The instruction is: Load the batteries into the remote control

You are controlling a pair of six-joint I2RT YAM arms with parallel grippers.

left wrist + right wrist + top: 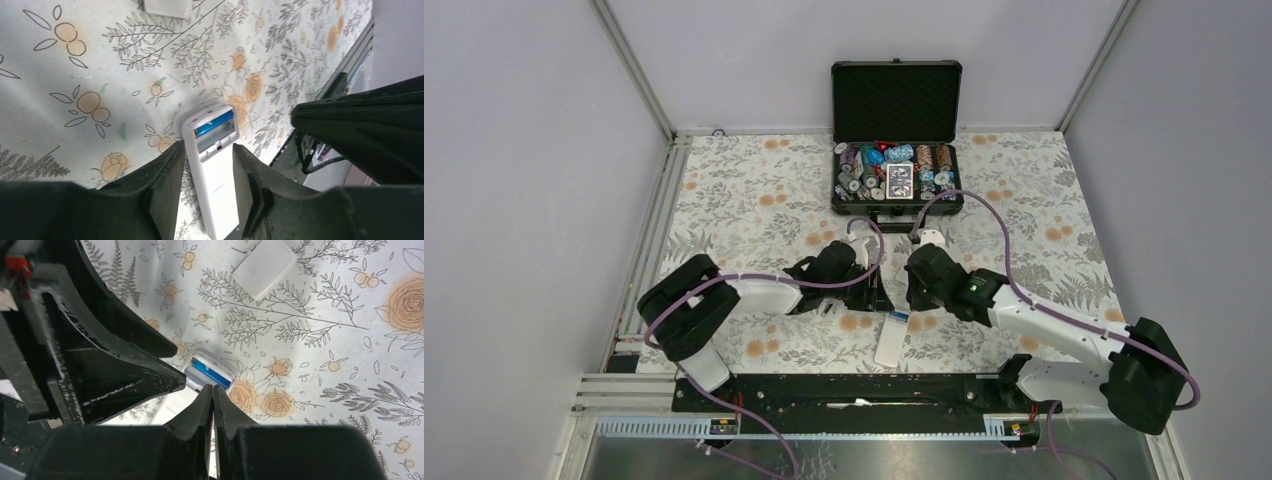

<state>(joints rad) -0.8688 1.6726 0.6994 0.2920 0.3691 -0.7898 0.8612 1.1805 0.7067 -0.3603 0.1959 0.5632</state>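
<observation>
Two parted left jaws flank the remote control [212, 165]; right jaws pressed together.

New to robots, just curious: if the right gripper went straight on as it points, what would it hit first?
The right gripper would likely meet the remote control, at its open bay holding a blue battery; depth unclear.

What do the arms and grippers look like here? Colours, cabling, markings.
The left arm and right arm match: bulky black joint housings, white links. A lilac cable loops loosely along each. The right arm has a small green light near its wrist. The left gripper and right gripper have matte black, tapered fingers with pale scuffs. No sleeves or legible markings.
</observation>
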